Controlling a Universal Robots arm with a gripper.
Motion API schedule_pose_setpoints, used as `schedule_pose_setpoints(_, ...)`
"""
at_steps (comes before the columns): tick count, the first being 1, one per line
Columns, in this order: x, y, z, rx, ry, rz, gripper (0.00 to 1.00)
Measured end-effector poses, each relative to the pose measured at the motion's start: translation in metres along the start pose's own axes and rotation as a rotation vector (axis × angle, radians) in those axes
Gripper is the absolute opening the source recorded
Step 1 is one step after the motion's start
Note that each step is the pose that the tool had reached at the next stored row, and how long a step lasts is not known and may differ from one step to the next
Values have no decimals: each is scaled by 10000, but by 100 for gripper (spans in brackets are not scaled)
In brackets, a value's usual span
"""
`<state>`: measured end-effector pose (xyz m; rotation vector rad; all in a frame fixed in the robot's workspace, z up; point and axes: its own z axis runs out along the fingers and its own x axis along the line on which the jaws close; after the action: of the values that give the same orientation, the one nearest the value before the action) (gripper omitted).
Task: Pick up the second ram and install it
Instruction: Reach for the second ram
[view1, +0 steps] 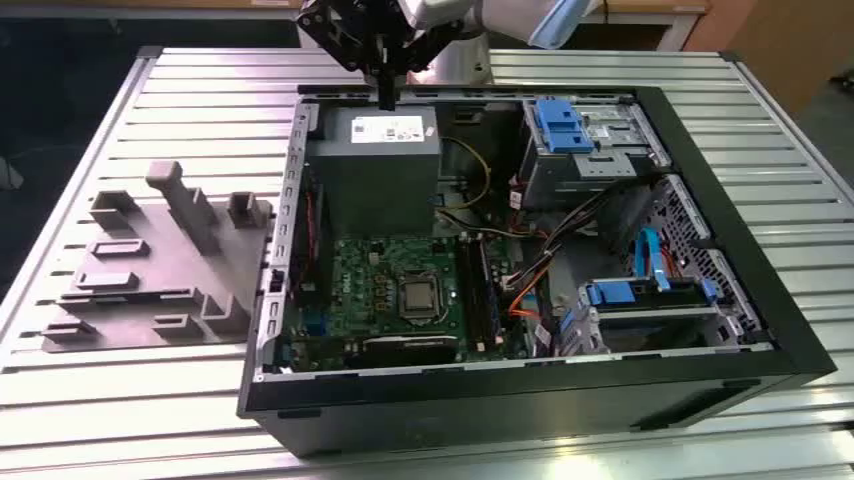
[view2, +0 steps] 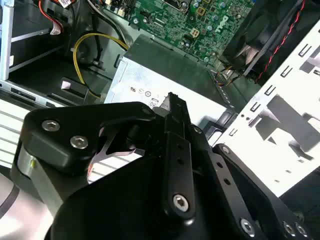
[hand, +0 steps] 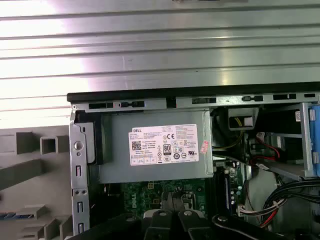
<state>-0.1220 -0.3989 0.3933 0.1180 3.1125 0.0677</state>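
The gripper (view1: 387, 98) hung over the far edge of the open computer case (view1: 507, 400), just above the power supply (view1: 378, 135). Its fingers were drawn narrowly together, with nothing seen between them. The second ram (hand: 9, 216) appeared to be the bluish strip lying in the grey holder (view1: 147, 290) on the table (view1: 134, 400) — outside the case, toward the exterior view's left of the gripper and nearer. Its long axis seemed to run left to right, though little of it showed. The motherboard (view1: 387, 290) lay nearer than the power supply — well apart from the ram.

Thin bluish second ram (hand: 9, 215), resting in grey holder (hand: 30, 172)
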Motion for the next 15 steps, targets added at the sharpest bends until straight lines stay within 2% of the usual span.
schedule_pose_setpoints(12,0,0,0,0,0,0,10)
schedule_pose_setpoints(15,25,-2,-1,2,0,1,10)
